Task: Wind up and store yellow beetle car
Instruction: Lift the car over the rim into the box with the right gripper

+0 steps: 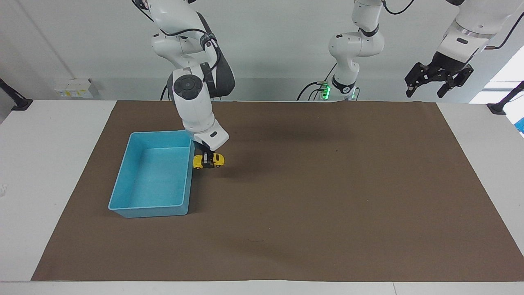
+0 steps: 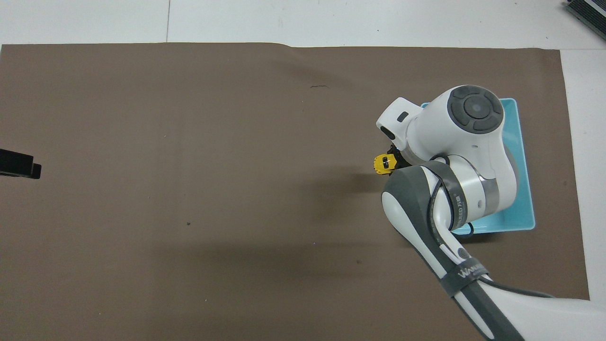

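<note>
The right gripper [image 1: 208,158] hangs over the brown mat [image 1: 327,196], just beside the long wall of the blue bin [image 1: 123,192] that faces the middle of the desk [image 1: 49,164]. Its fingers [image 1: 209,155] are pressed on the car [image 1: 208,161] from above and pinch the small yellow body between them, with a dark fingertip across the middle of the roof. The car is held level, lifted well off the mat, and its shadow lies on the mat at about 4 o'clock from it in the facing view. In this view the car is at about 3 o'clock from the bin's rim, very close to it; I cannot tell if it touches the wall. In the overhead view only one end of the car [image 2: 382,164] shows, at about 9 o'clock from the bin [image 2: 523,189], because the white wrist of the right arm covers the rest and also much of the bin. The car is outside the bin. The left gripper [image 1: 438,80] waits high in the air over the corner of the desk at the left arm's end, with its fingers [image 1: 410,87] spread wide and holding nothing. In the overhead view only its dark tip [image 2: 19,164] shows at the picture's edge.
</note>
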You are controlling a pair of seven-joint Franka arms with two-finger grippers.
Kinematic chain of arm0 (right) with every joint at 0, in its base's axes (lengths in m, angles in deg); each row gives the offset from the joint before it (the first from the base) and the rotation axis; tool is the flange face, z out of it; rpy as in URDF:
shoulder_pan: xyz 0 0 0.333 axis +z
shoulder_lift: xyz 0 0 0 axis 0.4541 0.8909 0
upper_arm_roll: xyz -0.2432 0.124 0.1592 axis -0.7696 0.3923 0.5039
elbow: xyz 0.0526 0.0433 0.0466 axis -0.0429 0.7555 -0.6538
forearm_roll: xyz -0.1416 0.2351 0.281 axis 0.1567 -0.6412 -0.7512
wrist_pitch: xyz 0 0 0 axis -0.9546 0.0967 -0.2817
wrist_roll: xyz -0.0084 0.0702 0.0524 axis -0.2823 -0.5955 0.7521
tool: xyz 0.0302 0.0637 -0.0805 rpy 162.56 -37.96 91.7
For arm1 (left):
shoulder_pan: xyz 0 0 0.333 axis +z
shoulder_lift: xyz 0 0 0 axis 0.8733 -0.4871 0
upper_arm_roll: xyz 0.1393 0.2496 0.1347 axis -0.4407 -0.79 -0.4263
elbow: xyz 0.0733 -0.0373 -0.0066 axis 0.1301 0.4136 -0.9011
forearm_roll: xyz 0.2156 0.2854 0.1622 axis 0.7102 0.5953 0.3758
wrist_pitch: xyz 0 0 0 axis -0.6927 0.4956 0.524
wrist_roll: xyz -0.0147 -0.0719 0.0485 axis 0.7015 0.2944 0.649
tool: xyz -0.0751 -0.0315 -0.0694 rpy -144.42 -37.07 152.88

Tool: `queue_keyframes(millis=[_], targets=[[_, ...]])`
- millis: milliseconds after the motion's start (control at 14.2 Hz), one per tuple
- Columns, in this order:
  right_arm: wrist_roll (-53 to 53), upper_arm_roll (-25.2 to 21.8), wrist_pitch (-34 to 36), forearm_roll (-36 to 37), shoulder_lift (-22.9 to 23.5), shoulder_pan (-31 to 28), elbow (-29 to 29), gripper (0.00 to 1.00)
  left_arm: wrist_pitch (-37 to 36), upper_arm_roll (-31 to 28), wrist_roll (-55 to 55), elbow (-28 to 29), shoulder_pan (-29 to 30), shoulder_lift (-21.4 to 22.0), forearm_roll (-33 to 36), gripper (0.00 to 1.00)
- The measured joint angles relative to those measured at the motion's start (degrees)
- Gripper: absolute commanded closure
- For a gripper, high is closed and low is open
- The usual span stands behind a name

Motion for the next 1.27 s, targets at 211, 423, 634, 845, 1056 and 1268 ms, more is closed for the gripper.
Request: queue_keyframes(millis=[211,423,634,845,1056,1268], targets=[[0.9,-0.3,0.9,0.1,-0.4,-1.1,0.0,1.0,0.0,0.0,0.0,0.0,0.0,0.0,0.0,0.0],[4.7,-0.4,1.4,0.2,-0.5,-4.0,0.0,1.0,0.0,0.0,0.0,0.0,0.0,0.0,0.0,0.0],[8.3,-0.5,3.7,0.2,-0.6,-7.0,0.1,1.0,0.0,0.0,0.0,0.0,0.0,0.0,0.0,0.0],[12.2,-0.5,5.2,0.2,-0.7,-10.4,0.4,1.0,0.0,0.0,0.0,0.0,0.0,0.0,0.0,0.0],[15.0,-0.6,5.2,0.2,-1.1,-13.4,1.8,1.0,0.0,0.0,0.0,0.0,0.0,0.0,0.0,0.0],[15.9,-0.6,3.2,0.2,-2.5,-14.7,4.7,1.0,0.0,0.0,0.0,0.0,0.0,0.0,0.0,0.0]])
